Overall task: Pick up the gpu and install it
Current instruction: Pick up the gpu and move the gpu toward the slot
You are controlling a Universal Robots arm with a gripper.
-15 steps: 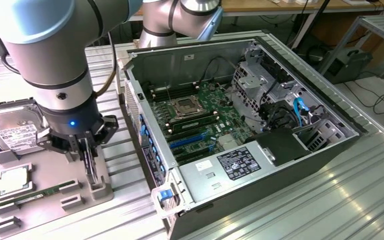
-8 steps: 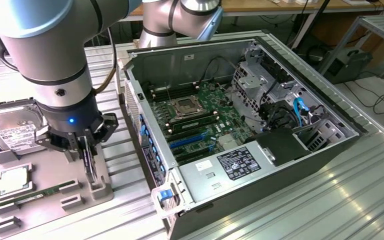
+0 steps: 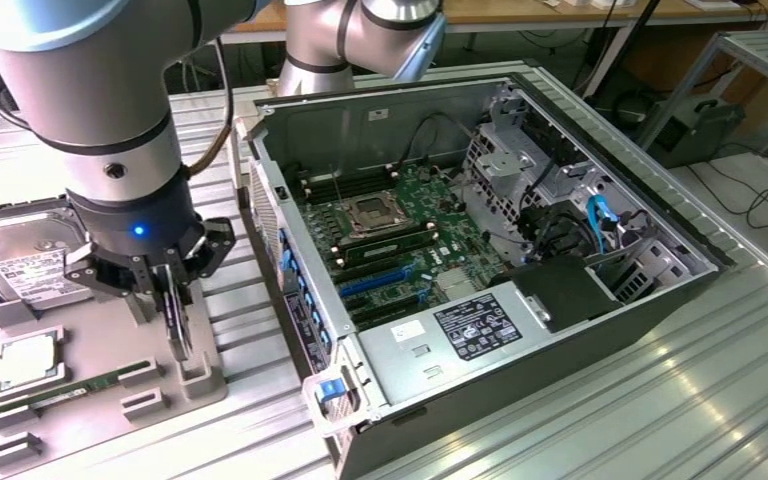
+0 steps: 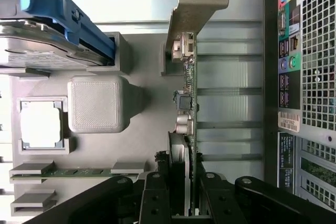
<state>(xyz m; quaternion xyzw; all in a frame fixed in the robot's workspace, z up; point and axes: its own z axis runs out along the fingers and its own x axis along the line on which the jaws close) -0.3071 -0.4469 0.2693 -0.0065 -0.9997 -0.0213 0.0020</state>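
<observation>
Gripper (image 4: 180,195) tight around upright gpu (image 4: 184,100)

Silver-grey tubular arm (image 3: 104,90), blue wrist light (image 3: 139,232), black pincer (image 3: 173,315).

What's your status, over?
Gripper shut on gpu. It stands on edge over gray tray, beside open case. Hard drive, memory stick on tray, apart from gripper.

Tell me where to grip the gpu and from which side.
The gpu stands on edge in the tray, its thin upper edge in the gripper. Pinch that edge across the flat faces, coming straight down. The hand grips it there.
</observation>
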